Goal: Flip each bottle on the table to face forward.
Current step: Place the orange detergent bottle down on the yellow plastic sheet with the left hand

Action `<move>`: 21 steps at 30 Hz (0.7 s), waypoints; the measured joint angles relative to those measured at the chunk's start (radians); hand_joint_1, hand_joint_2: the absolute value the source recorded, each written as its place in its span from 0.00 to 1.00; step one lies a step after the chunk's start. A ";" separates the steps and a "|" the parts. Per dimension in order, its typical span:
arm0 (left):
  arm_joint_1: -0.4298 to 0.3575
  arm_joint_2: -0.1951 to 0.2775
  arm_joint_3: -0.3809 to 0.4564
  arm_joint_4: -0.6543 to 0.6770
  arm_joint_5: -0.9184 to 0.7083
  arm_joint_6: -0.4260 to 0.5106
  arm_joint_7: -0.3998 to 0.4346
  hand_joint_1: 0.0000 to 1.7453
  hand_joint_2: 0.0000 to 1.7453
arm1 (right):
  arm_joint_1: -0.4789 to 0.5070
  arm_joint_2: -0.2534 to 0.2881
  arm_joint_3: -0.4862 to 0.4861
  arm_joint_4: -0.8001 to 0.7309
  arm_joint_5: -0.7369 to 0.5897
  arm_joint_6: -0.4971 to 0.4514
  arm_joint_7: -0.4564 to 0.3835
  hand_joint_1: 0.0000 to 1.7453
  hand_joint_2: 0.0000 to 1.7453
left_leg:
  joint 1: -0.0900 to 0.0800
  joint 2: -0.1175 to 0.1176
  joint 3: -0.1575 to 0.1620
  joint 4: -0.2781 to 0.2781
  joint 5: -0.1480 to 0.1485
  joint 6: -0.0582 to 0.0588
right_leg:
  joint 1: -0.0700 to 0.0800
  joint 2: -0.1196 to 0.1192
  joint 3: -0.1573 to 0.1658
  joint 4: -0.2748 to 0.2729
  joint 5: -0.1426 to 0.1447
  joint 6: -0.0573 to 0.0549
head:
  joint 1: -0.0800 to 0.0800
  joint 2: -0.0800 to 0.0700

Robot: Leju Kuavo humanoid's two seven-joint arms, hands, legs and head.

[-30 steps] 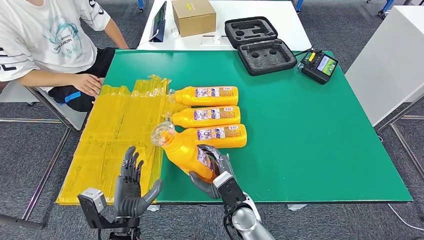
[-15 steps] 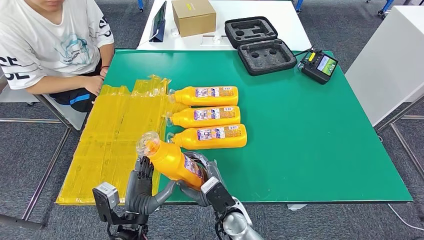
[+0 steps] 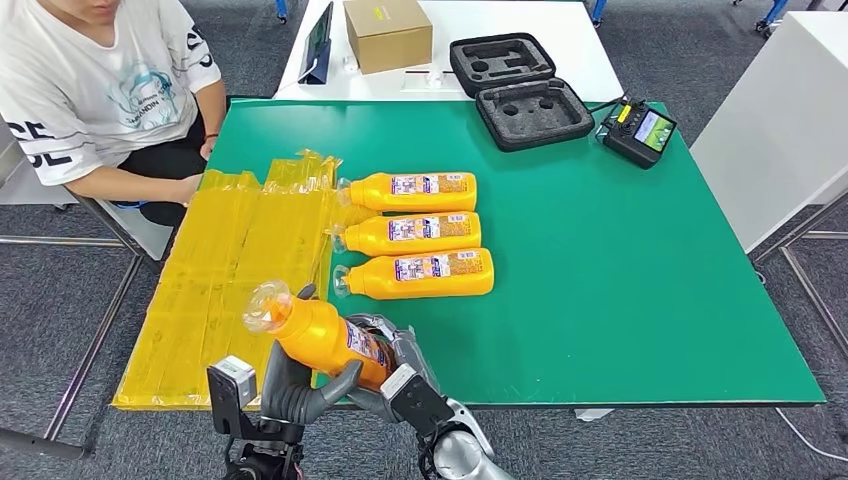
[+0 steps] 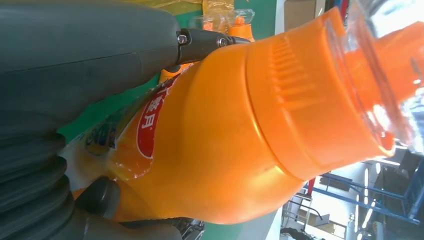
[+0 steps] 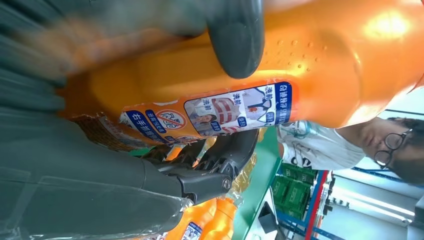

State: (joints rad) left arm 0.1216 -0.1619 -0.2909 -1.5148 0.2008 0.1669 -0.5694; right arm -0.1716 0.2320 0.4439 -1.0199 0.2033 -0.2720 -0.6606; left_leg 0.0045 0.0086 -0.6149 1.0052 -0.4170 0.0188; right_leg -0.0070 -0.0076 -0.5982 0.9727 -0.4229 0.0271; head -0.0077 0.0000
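Observation:
An orange bottle with a clear cap is held tilted above the near edge of the green table, cap pointing left. My left hand is open against its middle from below, and my right hand grips its base. Up close, the bottle lies against the left hand. In the right wrist view a thumb presses on the bottle above its label. Three more orange bottles lie on their sides in a column, caps left: far, middle, near.
Crumpled yellow plastic wrap covers the table's left part. A person sits at the far left corner. A black foam case and a controller lie at the back; a cardboard box stands on the white table behind.
The held bottle has swung left and toward me, above the table's near edge. My left hand moved in against it, still open. The person leaned in and drew the hand back.

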 joint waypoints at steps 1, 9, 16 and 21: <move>-0.001 0.000 0.000 0.002 0.001 0.000 0.003 0.00 1.00 | -0.001 0.001 0.002 0.002 0.004 0.000 0.001 1.00 1.00 | 0.000 0.000 0.000 0.000 0.000 0.000 | 0.000 0.000 0.000 0.000 0.000 0.000 | 0.000 0.000; -0.003 0.002 -0.001 0.016 0.012 -0.004 0.009 0.00 1.00 | -0.006 0.004 0.017 0.017 0.021 0.009 0.012 1.00 1.00 | 0.000 0.000 0.000 0.000 0.000 0.000 | 0.000 0.000 0.000 0.000 0.000 0.000 | 0.000 0.000; -0.002 0.009 0.000 0.022 0.054 -0.028 0.000 0.98 1.00 | -0.019 0.002 0.025 0.026 0.081 0.004 0.035 1.00 1.00 | 0.000 0.000 0.000 0.000 0.000 0.000 | 0.000 0.000 0.000 0.000 0.000 0.000 | 0.000 0.000; 0.002 0.011 0.004 0.022 0.104 -0.063 -0.015 1.00 1.00 | -0.033 -0.001 0.029 0.040 0.114 0.007 0.050 1.00 1.00 | 0.000 0.000 0.000 0.000 0.000 0.000 | 0.000 0.000 0.000 0.000 0.000 0.000 | 0.000 0.000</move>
State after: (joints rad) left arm 0.1231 -0.1514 -0.2868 -1.4931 0.3051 0.1040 -0.5840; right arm -0.2045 0.2312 0.4726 -0.9804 0.3178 -0.2650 -0.6108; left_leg 0.0044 0.0087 -0.6148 1.0052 -0.4170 0.0188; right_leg -0.0070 -0.0075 -0.5982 0.9727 -0.4229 0.0271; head -0.0078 0.0000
